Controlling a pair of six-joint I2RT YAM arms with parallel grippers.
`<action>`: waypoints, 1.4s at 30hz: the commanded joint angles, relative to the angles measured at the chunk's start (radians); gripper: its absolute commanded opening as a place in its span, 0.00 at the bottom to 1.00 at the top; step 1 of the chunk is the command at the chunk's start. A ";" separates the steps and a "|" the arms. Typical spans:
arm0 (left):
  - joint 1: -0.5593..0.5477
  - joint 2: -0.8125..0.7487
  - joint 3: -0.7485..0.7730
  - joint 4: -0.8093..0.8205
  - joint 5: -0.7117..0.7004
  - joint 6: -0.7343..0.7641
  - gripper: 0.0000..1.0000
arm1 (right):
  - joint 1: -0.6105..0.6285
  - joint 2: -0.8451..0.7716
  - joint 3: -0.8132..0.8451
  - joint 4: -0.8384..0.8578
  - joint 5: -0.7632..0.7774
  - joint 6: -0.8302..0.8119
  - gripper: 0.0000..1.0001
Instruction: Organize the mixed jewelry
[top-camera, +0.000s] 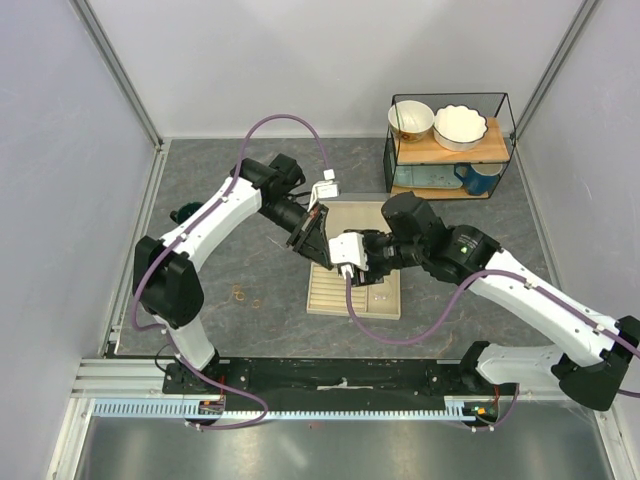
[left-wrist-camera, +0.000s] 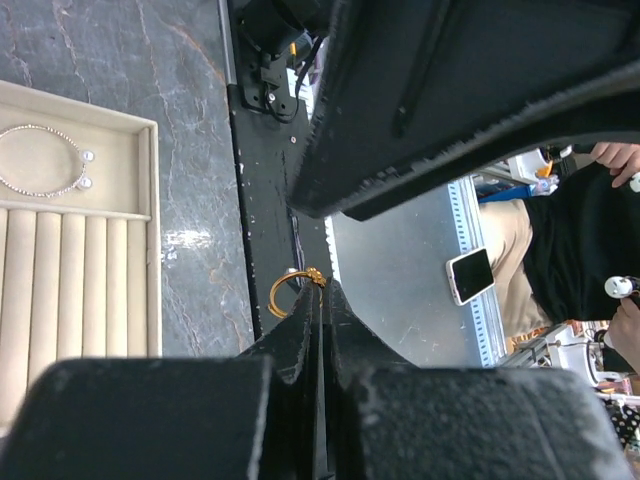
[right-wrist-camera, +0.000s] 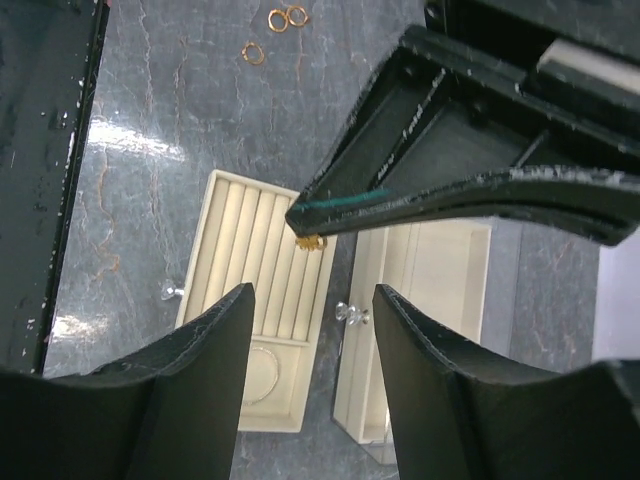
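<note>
Roughly partway: hoop placed, one ring in hand, three loose

Top: left arm (top-camera: 215, 215) and right arm (top-camera: 520, 285) meet over the beige tray (top-camera: 385, 300). Loose rings (top-camera: 240, 293) lie on the desk (top-camera: 250, 180) left of it, close together.

Left wrist: left end effector (left-wrist-camera: 322, 285) clamped shut on a gold ring (left-wrist-camera: 272, 296). Silver hoop (left-wrist-camera: 38, 128) sits in the tray's end compartment.

Right wrist: right end effector (right-wrist-camera: 312, 310) open, empty, above the tray. The held ring hangs over the slotted rows.

My read: hoop done. This ring needs seating in a slot, then the three loose ones.
</note>
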 joint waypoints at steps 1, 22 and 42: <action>-0.013 -0.002 0.039 -0.077 -0.009 0.040 0.02 | 0.051 -0.030 -0.029 0.084 0.067 -0.015 0.57; -0.041 -0.016 0.027 -0.082 -0.020 0.031 0.02 | 0.127 0.007 -0.063 0.116 0.136 -0.050 0.49; -0.050 -0.006 0.019 -0.085 -0.018 0.036 0.02 | 0.141 0.006 -0.080 0.131 0.138 -0.040 0.40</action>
